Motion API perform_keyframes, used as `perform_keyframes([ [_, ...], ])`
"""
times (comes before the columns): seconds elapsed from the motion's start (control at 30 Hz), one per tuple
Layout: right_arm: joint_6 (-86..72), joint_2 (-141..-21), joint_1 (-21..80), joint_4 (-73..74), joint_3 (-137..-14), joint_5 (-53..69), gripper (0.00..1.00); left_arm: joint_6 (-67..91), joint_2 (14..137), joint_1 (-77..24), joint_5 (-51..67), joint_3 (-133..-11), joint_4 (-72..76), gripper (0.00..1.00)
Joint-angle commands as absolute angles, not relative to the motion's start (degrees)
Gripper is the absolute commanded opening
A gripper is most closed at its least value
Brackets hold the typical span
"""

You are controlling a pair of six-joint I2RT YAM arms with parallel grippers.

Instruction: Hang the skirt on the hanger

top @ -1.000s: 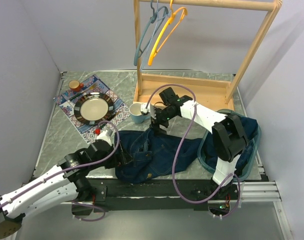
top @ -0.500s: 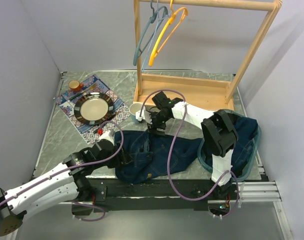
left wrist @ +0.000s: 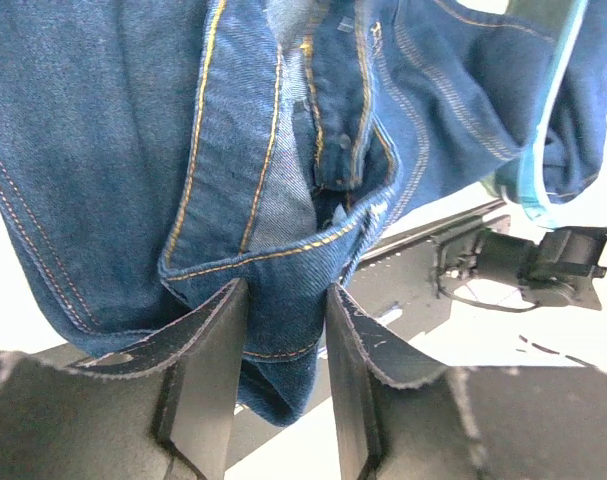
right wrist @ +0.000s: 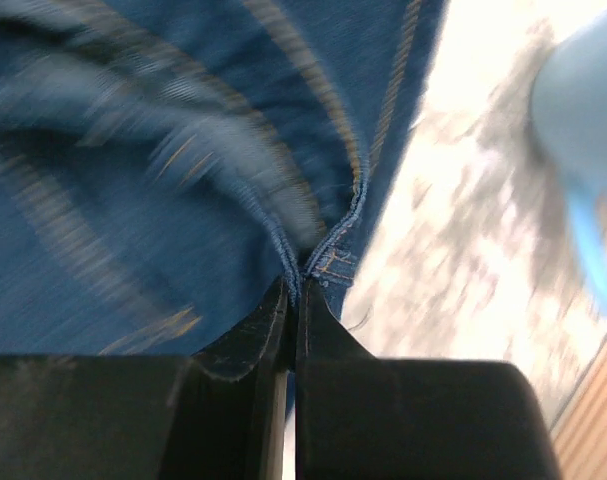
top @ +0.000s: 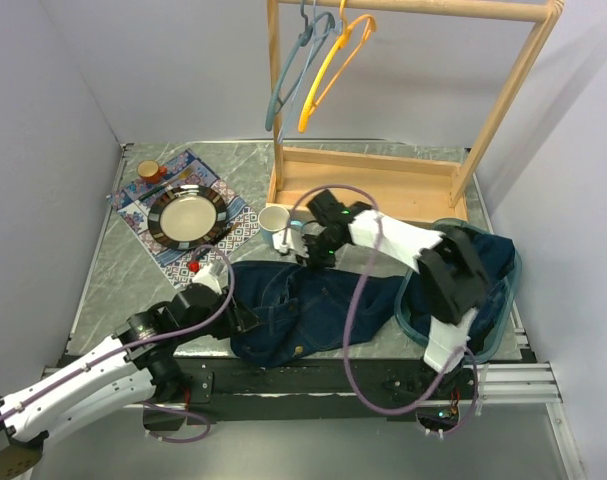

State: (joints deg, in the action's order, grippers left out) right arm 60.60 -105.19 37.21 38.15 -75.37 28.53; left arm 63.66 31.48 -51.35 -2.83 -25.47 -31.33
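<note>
The right gripper [right wrist: 291,300] rises from six o'clock, its two black fingers pressed flat together with no gap between them. At their tips they pinch the edge of the skirt [right wrist: 163,150], right where a hem seam with orange stitching runs down into the closed jaws. The blue denim, blurred and folded, fills the picture from nine o'clock round to twelve. The pale marbled table [right wrist: 463,200] shows at three o'clock. A pale blue object [right wrist: 583,110], too blurred to identify, sits at two o'clock, and a wooden board [right wrist: 595,420] cuts the corner at four o'clock.
</note>
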Motion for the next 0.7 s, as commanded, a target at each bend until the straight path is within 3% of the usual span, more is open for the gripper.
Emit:
perform_keyframes([
  [0.0, 60.2, -84.8, 33.6, 38.8, -68.4, 32.3, 0.0, 64.5, 29.0, -51.5, -1.6, -26.1, -30.8, 0.43],
  [0.17, 62.0, -68.5, 30.8, 42.7, -57.1, 35.2, 0.0, 62.2, 31.1, -51.4, -0.4, -26.7, -28.5, 0.63],
  [0.4, 61.2, -57.2, 30.8, 40.3, -43.4, 31.8, 0.0, 57.4, 35.8, -51.4, 2.4, -31.6, -25.8, 0.9],
  [0.5, 60.3, -55.6, 30.7, 40.2, -42.0, 32.4, 0.0, 54.8, 37.1, -51.3, 3.7, -33.8, -25.6, 0.97],
  [0.67, 58.7, -55.0, 30.8, 38.9, -41.5, 32.8, 0.0, 54.5, 43.3, -51.4, 6.2, -35.2, -26.0, 0.98],
])
